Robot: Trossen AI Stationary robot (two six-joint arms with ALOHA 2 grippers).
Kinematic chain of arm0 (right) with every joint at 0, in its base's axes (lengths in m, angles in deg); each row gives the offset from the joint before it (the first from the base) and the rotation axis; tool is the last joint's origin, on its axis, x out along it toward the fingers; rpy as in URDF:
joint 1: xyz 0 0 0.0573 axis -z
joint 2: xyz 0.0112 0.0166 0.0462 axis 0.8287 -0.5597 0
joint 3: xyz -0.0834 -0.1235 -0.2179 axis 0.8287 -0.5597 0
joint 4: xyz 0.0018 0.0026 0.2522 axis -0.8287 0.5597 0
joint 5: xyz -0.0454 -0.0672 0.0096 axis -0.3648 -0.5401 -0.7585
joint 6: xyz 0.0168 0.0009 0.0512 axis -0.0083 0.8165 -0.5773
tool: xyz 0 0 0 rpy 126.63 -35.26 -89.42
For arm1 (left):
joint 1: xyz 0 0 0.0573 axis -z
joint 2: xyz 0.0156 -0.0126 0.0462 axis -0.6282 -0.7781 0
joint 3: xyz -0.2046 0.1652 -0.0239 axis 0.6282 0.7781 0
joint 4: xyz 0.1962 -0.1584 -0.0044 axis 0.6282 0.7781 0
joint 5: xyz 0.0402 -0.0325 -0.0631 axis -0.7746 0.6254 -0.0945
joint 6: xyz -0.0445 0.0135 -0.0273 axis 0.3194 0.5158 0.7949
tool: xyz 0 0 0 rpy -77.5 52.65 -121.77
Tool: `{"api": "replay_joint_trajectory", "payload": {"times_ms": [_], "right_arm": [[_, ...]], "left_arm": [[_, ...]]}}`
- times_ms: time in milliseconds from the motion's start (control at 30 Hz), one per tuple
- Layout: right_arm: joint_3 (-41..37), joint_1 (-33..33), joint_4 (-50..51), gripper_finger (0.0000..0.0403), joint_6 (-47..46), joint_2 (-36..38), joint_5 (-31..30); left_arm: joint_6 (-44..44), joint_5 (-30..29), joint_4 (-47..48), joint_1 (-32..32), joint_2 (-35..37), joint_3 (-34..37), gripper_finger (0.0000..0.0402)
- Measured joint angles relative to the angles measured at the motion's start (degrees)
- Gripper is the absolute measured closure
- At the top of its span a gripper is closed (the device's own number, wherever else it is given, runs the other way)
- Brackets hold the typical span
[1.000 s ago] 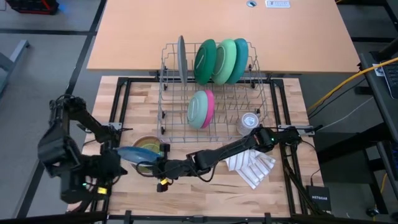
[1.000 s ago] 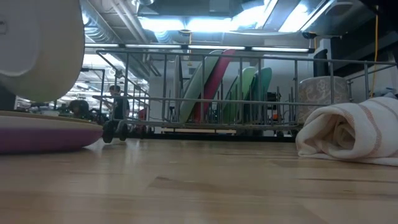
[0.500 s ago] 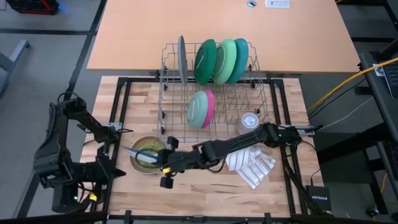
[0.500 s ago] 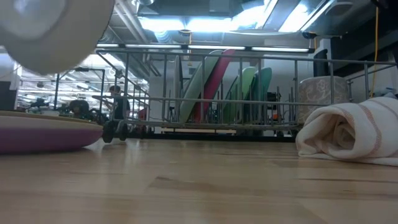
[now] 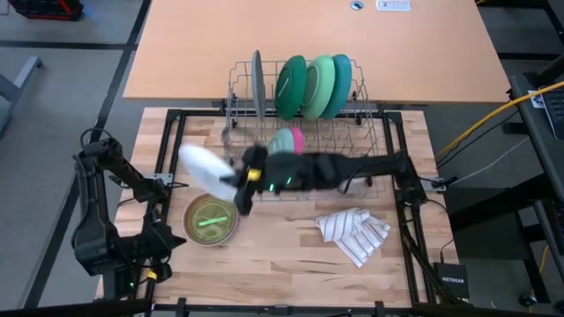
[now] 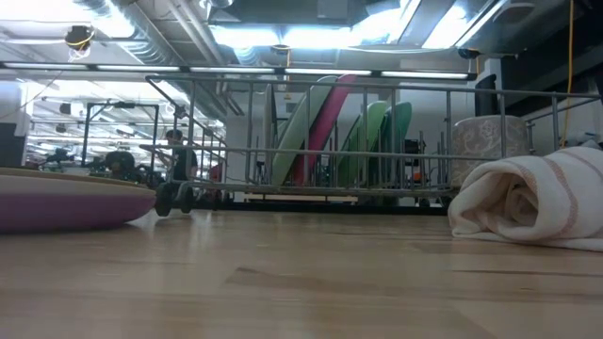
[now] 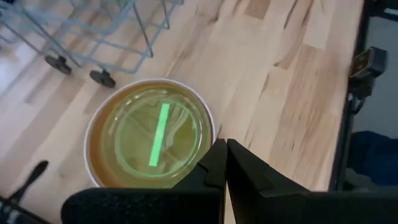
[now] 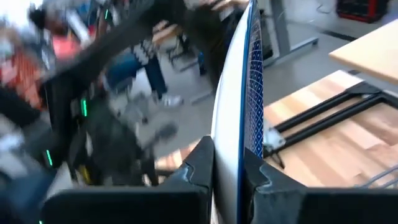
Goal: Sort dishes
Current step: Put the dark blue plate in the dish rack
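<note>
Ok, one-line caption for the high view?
Right gripper carries a white plate toward the rack; left gripper waits shut beside the bowl.

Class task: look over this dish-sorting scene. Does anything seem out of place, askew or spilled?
Nothing spilled or damaged. The striped cloth lies crumpled beside the rack, and a glass cup sits among the racked plates.

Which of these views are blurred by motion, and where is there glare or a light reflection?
High view: the right gripper and its white plate are smeared. Right wrist view: the background is streaked, while the plate's edge stays fairly sharp. Left wrist view: a bright green bar reflects in the brown bowl. Low view: ceiling lights glare behind the dish rack.
</note>
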Motion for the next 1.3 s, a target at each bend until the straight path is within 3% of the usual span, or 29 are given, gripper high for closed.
{"api": "replay_joint_trajectory", "payload": {"times_ms": [133, 267, 400, 667, 967, 1133, 1300], "right_arm": [[0.00, 3.71, 0.24, 0.0377, -4.74, 2.75, -0.01], [-0.01, 7.18, 5.54, 0.0377, -9.83, 5.10, 1.12], [-0.02, 11.03, 13.39, 0.0380, -17.67, 7.32, 8.42], [-0.07, 16.55, 19.38, 0.0383, -24.94, 8.08, 15.65], [-0.04, 22.39, 26.66, 0.0383, -32.19, 8.06, 15.79], [-0.05, 24.87, 37.22, 0.0383, -35.38, 8.00, 15.45], [-0.07, 25.11, 36.91, 0.0384, -36.09, 7.92, 13.71]], "left_arm": [[0.77, -1.87, -5.88, 0.00, -0.02, 4.69, 0.0402], [0.30, -8.82, -12.81, -0.81, -0.04, 9.72, 0.0402], [-2.71, -11.91, -18.61, -3.64, -0.04, 14.08, 0.0402], [-12.37, -11.94, -28.67, -12.83, -0.04, 18.84, 0.0402], [-23.23, -11.18, -42.07, -19.35, -0.05, 21.47, 0.0402], [-25.11, -10.54, -43.19, -19.99, -0.06, 21.54, 0.0402], [-25.41, -10.44, -43.05, -19.96, -0.07, 21.54, 0.0402]]}}
